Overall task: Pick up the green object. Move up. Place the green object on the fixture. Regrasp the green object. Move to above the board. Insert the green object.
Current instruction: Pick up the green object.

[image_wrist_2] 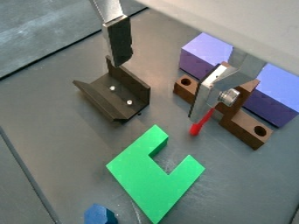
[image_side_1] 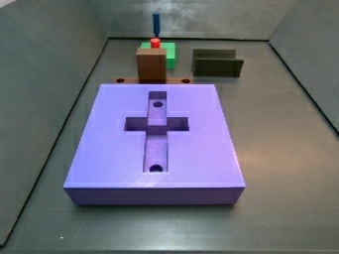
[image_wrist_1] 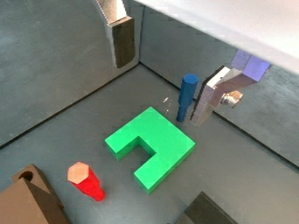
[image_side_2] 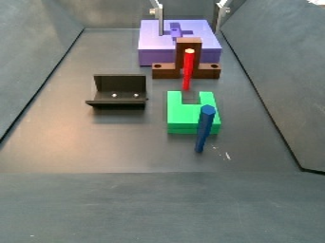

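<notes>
The gripper (image_wrist_2: 166,63) hangs with its fingers (image_wrist_2: 118,39) spread and nothing between them. The green object (image_wrist_2: 153,170) lies flat on the floor below them, untouched. The fixture (image_wrist_2: 114,94) stands beside one finger; the board (image_wrist_2: 205,54) lies beyond the other finger.

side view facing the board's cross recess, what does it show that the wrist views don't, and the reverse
Only that side view: the whole board, its cross recess and two holes. Only wrist views: the end effector, open above the floor near the green object, whose notched outline shows fully. Both: green object, the fixture, the brown block.
</notes>
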### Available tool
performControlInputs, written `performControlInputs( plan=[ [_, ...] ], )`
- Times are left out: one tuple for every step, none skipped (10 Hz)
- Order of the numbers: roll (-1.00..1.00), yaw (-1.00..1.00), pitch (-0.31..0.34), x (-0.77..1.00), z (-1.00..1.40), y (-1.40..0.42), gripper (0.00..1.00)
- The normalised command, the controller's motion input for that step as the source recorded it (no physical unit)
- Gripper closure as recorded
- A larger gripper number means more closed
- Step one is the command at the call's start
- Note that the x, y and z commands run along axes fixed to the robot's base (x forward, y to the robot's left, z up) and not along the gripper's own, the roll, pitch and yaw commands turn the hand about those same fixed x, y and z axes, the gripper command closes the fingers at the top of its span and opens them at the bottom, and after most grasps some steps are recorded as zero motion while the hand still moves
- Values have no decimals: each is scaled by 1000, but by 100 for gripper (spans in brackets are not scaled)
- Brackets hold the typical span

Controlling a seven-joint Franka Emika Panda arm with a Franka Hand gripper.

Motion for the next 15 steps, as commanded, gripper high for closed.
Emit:
performControlInputs(
  plan=[
    [0, 0, 0, 0, 26, 0, 0],
    [0, 0, 0, 0, 0, -17, 0],
    [0, 0, 0, 0, 0, -20, 0],
    [-146, 0, -124, 0, -260, -17, 0],
    [-171, -131, -114, 51, -651, 0, 0],
    [-164, -194, -90, 174, -746, 0, 0],
    [-121, -171, -71, 317, -826, -60, 0],
    [-104, -180, -39, 431, -869, -97, 0],
    [-239, -140, -50, 426, -603, -9, 0],
    [-237, -103, -73, 409, -600, 0, 0],
    [-200, 0, -34, 371, -714, 0, 0],
    [-207, 0, -33, 214, -711, 0, 0],
    [-203, 0, -74, 6, -689, -6, 0],
    [-93, -49, -119, -111, -666, -160, 0],
    [0, -69, -101, -280, -569, -231, 0]
  ],
)
